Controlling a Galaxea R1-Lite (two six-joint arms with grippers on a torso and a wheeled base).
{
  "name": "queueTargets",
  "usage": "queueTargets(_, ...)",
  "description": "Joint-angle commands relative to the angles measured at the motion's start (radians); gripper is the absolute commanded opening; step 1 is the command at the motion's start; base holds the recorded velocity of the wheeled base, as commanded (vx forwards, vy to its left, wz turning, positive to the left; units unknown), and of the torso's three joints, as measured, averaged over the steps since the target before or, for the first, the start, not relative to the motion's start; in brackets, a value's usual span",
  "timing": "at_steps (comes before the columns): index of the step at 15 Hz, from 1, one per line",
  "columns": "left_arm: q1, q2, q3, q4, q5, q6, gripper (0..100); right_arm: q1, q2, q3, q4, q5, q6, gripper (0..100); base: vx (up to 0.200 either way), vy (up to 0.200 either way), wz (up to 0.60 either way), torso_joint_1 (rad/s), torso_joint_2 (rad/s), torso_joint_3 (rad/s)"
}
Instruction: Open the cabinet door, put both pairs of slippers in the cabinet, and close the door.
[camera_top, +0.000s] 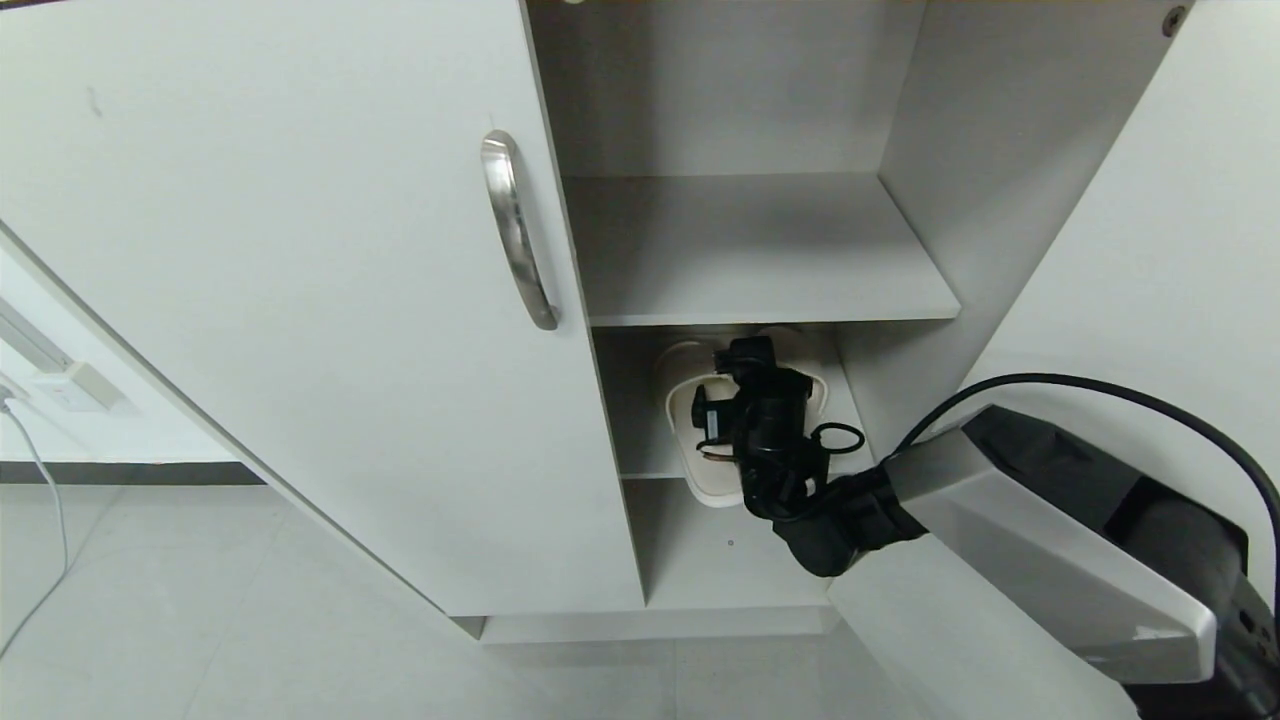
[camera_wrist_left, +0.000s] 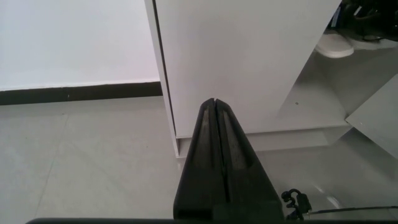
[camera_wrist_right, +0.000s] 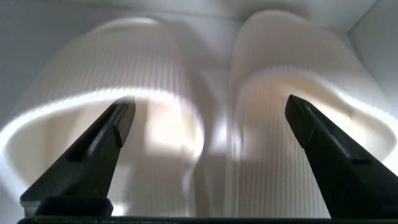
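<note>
A pair of white slippers (camera_top: 688, 440) lies side by side on the cabinet's lower shelf (camera_top: 640, 455), toes inward, one heel poking over the shelf's front edge. My right gripper (camera_top: 742, 358) is inside that compartment just above them. In the right wrist view its fingers (camera_wrist_right: 106, 146) stand wide open, one over each slipper, the left slipper (camera_wrist_right: 140, 93) and the right slipper (camera_wrist_right: 292, 68), holding nothing. My left gripper (camera_wrist_left: 214, 104) is shut and empty, well above the floor, back from the cabinet. A slipper heel (camera_wrist_left: 336, 45) also shows from there.
The cabinet's left door (camera_top: 300, 300) with its metal handle (camera_top: 515, 230) is closed. The right door (camera_top: 1150, 250) is swung open beside my right arm. The middle shelf (camera_top: 760, 250) is bare. Grey tiled floor (camera_wrist_left: 81, 162) lies in front; a wall socket and cable (camera_top: 70, 390) are at the left.
</note>
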Motion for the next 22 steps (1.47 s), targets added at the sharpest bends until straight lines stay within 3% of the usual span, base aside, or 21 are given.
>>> queueTargets(1,0.0,0.001,0.0,0.0,0.0,0.0,0,0.035,-0.099,0.13,-0.058,-0.006,-0.003,100,0.0,0.0,0.0,0.0,0.0,0.0)
queueTargets(3,0.0,0.001,0.0,0.0,0.0,0.0,0,0.072,-0.171,0.268,-0.127,-0.058,-0.003,100,0.0,0.0,0.0,0.0,0.0,0.0)
queueTargets(7,0.0,0.001,0.0,0.0,-0.001,0.001,0,0.147,-0.262,0.543,-0.296,-0.062,-0.004,100,0.0,0.0,0.0,0.0,0.0,0.0)
queueTargets(11,-0.002,0.001,0.0,0.0,-0.001,0.003,0,0.173,-0.271,0.595,-0.322,-0.062,-0.008,100,0.0,0.0,0.0,0.0,0.0,0.0)
queueTargets(20,0.0,0.001,0.0,0.0,-0.001,0.003,0,0.169,-0.269,0.609,-0.328,-0.062,-0.008,100,-0.2,0.0,0.0,0.002,0.0,0.004)
queueTargets(22,0.0,0.001,0.0,0.0,-0.001,0.003,0,0.167,-0.271,0.609,-0.33,-0.062,-0.008,100,0.0,0.0,0.0,0.0,0.0,0.0)
